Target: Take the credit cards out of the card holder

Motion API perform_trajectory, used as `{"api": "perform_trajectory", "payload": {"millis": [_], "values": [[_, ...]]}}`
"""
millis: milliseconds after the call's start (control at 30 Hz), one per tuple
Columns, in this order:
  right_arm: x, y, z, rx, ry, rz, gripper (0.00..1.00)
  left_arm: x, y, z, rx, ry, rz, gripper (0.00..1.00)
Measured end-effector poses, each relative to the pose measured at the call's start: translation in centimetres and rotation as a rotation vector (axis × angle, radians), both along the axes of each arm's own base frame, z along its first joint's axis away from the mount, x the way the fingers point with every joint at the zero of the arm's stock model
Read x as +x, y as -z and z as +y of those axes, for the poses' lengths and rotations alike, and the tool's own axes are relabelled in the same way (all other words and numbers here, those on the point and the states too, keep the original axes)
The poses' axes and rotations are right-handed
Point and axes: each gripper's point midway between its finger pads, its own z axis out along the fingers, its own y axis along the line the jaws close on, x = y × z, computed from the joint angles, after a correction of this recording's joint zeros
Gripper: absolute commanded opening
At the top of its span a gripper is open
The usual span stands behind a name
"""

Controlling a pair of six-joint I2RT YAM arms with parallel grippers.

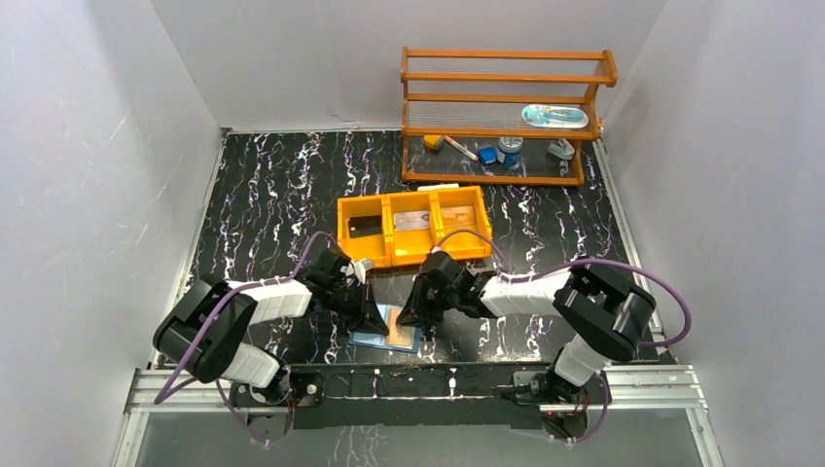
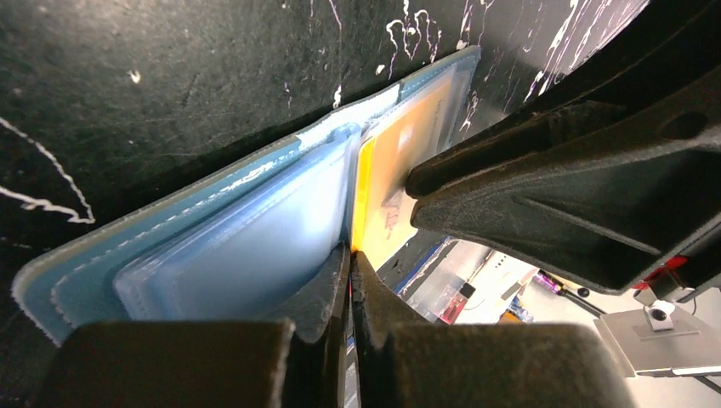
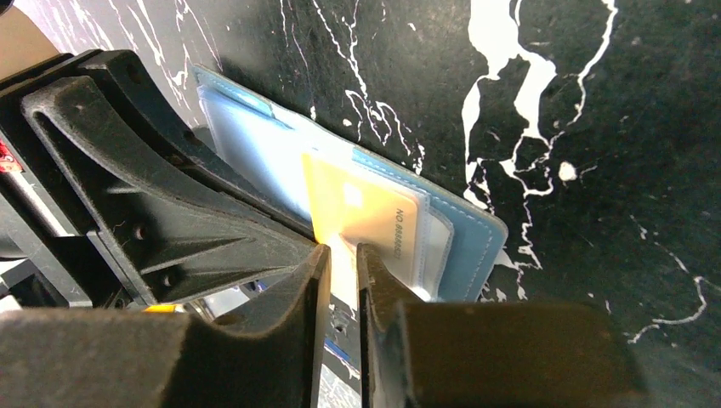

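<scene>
Card holder (image 2: 170,246) largely under arms: left hand (image 2: 350,252) closed tight at its fold, right hand (image 3: 343,252) narrow on orange card (image 3: 361,212).

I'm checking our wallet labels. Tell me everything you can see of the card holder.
The card holder is a small two-leaf wallet, slate-blue outside with pale stitching, with paler translucent slots inside; it looks leather-like. It lies open and flat on the black marbled table, near the front edge. An orange card sticks partly out of one leaf. The left gripper, shut, presses at its middle fold; the right gripper is over the card's face, grip unclear.
</scene>
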Motion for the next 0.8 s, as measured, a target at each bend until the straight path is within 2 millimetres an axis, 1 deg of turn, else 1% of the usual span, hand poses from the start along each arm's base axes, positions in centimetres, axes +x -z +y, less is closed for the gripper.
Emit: {"api": "perform_trajectory", "payload": {"millis": [67,167,233,333,467,567,733,767,800], "values": [[0.0,-0.2,-0.1,-0.012,-0.008,-0.009,0.33,0.0,0.0,-0.1,0.000,-0.003,0.003,0.00],[0.3,-0.5,-0.8,-0.057,-0.010,-0.032,0.35,0.0,0.0,-0.1,0.002,-0.010,0.008,0.00],[0.3,-0.9,-1.5,-0.087,-0.005,-0.045,0.34,0.0,0.0,-0.1,0.003,-0.016,0.011,0.00],[0.4,-1.8,-2.3,-0.110,0.005,-0.068,0.30,0.1,0.0,0.0,0.007,-0.026,0.008,0.00],[0.2,-2.2,-2.5,-0.106,0.004,-0.067,0.27,0.2,0.0,0.0,0.010,-0.034,0.001,0.00],[-0.1,-1.9,-2.4,-0.103,-0.008,-0.050,0.25,0.2,0.0,0.0,0.010,-0.037,0.002,0.00],[-0.9,-0.1,-2.3,-0.134,-0.028,-0.009,0.24,0.2,0.0,-0.1,0.007,-0.037,-0.001,0.00],[-1.0,0.0,-2.1,-0.131,-0.028,0.000,0.24,0.2,0.0,-0.1,0.007,-0.037,-0.002,0.01],[-1.1,0.0,-2.0,-0.128,-0.030,0.000,0.24,0.2,0.0,-0.1,0.007,-0.037,-0.001,0.04]]}}
